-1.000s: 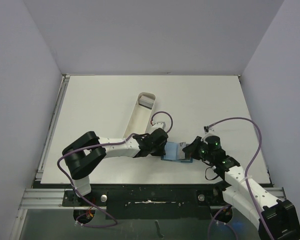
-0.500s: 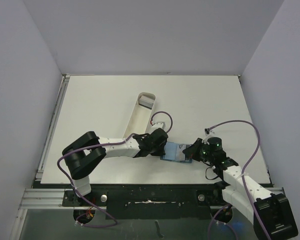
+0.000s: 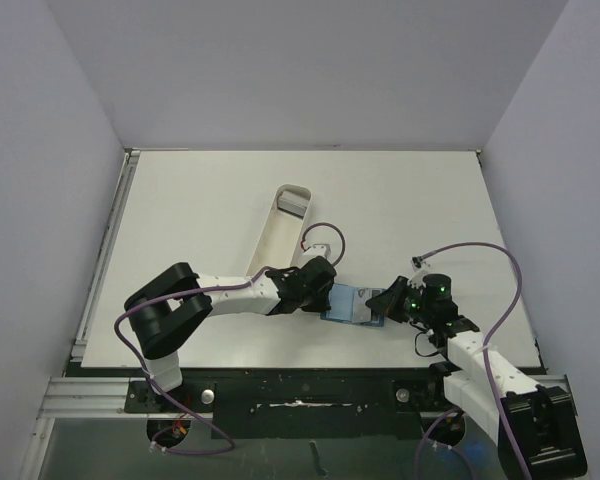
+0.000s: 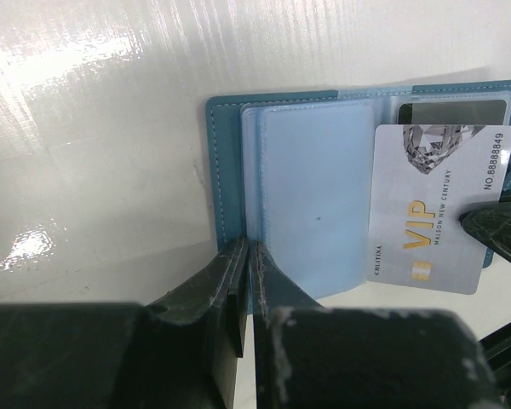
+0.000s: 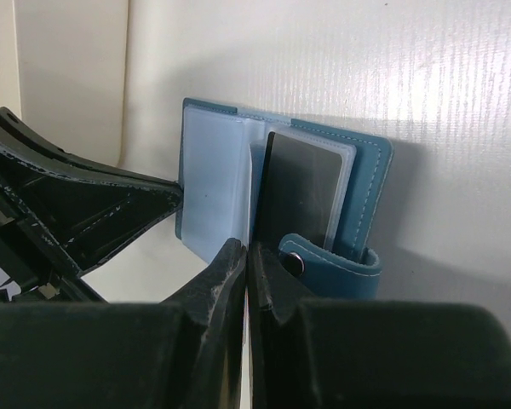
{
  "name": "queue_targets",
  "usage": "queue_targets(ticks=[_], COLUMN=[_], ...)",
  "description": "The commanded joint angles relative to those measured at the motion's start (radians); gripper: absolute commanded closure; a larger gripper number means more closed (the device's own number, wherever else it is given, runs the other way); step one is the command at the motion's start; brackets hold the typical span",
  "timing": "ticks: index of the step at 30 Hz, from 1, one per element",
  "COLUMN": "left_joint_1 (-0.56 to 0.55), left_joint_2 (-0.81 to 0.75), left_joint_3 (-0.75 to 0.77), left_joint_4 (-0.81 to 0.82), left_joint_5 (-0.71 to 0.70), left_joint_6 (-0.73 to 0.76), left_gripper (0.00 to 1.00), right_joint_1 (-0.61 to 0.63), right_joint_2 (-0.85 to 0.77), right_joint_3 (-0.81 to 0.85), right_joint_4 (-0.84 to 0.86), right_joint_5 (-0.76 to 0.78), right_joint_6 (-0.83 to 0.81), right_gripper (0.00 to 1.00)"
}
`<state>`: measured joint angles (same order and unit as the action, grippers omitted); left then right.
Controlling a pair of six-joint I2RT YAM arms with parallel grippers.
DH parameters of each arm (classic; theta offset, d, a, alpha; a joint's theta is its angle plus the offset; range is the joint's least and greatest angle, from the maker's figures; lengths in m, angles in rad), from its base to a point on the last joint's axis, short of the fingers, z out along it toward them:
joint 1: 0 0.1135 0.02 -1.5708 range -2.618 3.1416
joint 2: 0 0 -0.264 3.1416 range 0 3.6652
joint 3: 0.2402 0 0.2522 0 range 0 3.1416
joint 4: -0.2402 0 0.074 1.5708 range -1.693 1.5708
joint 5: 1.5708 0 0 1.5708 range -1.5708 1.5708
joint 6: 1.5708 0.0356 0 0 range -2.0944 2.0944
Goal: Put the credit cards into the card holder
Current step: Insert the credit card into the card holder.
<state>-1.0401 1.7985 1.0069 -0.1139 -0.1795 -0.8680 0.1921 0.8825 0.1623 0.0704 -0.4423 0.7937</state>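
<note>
The teal-blue card holder (image 3: 346,301) lies open near the table's front edge, between both grippers. My left gripper (image 4: 249,249) is shut on the near edge of the card holder (image 4: 226,170), by its light blue inner page. A grey credit card (image 4: 439,209) printed VIP lies slanted over the holder's right half, and my right gripper (image 5: 249,249) is shut on it, seen edge-on there. A dark credit card (image 5: 302,192) sits in a clear pocket of the card holder (image 5: 370,183), above the snap tab (image 5: 332,268). The left gripper (image 3: 325,292) and right gripper (image 3: 383,303) face each other.
A long white oblong tray (image 3: 277,232) runs diagonally behind the left arm, with a small grey object (image 3: 293,203) at its far end. Its wall (image 5: 68,77) also shows in the right wrist view. White walls close in the table on three sides.
The right arm's elbow has swung a little to the left, with its gripper staying at the holder's right edge. The left arm and the holder have not moved.
</note>
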Motion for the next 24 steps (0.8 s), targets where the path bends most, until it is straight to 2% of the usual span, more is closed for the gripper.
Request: queue_targets(ticks=[1, 24], left_joint_1=[-0.008, -0.012], left_joint_2=[-0.01, 0.006], left_joint_3=[0.017, 0.034], left_joint_4=[0.012, 0.006], left_joint_5=[-0.007, -0.003], left_joint_6=[0.006, 0.014], left_gripper=[0.95, 0.95], right_joint_1=[-0.025, -0.068], right_joint_2=[-0.012, 0.141], right_joint_3=[0.004, 0.018], right_joint_4=[0.048, 0.173], right_joint_5=[-0.084, -0.205], right_joint_6=[-0.017, -0.064], right_gripper=[1.0, 1.0])
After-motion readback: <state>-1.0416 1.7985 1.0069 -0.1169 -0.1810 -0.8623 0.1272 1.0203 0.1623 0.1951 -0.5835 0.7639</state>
